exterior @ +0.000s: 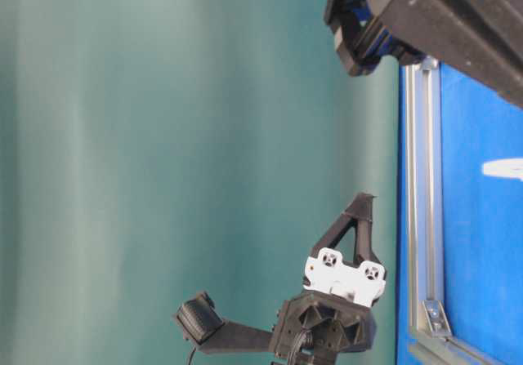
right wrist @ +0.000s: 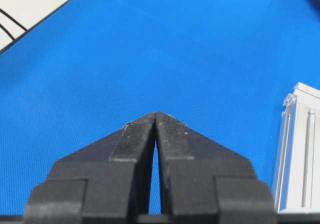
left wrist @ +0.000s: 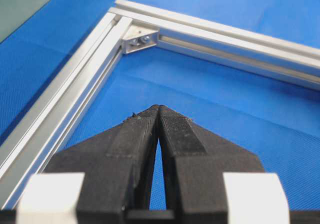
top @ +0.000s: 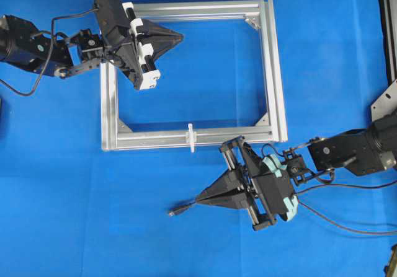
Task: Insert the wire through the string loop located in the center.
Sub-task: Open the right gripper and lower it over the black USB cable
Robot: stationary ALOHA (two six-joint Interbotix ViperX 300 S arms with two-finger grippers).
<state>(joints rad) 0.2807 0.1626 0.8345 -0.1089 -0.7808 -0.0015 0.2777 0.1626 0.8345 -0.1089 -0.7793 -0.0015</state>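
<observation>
Both of my claws are pinched shut and hold nothing. Seen from overhead, my right gripper [top: 200, 197] hangs over the blue mat [top: 74, 184] with its tips pointing at the wire [top: 175, 212], whose small dark plug tip lies just beyond and a little below them, apart from the tips. That short end shows; the next part of its run hides beneath my claw, and the wire shows again to the right. Above and ahead of the same tips, near but not touching, the string loop [top: 191, 137] crosses the near bar of the aluminium frame [top: 273, 72]. My left gripper [top: 178, 37] hovers over the frame's far-left corner, well apart from both.

To do this step well I judge I must first part the right jaws, come down on the wire just behind the plug so a short stiff end sticks out, then line it up with the loop's opening. That bar beside the loop is what could snag the tip.

At table level, only my left gripper [exterior: 364, 199] shows clearly, tips together, beside the frame; a white sliver at the right edge may be the loop.

Through the left wrist, my fingertips [left wrist: 150, 115] meet, with a corner bracket [left wrist: 140, 39] ahead.

Through the right wrist, closed fingertips [right wrist: 148, 119] face bare mat; neither wire nor loop appears, only the frame's end off to the right.
</observation>
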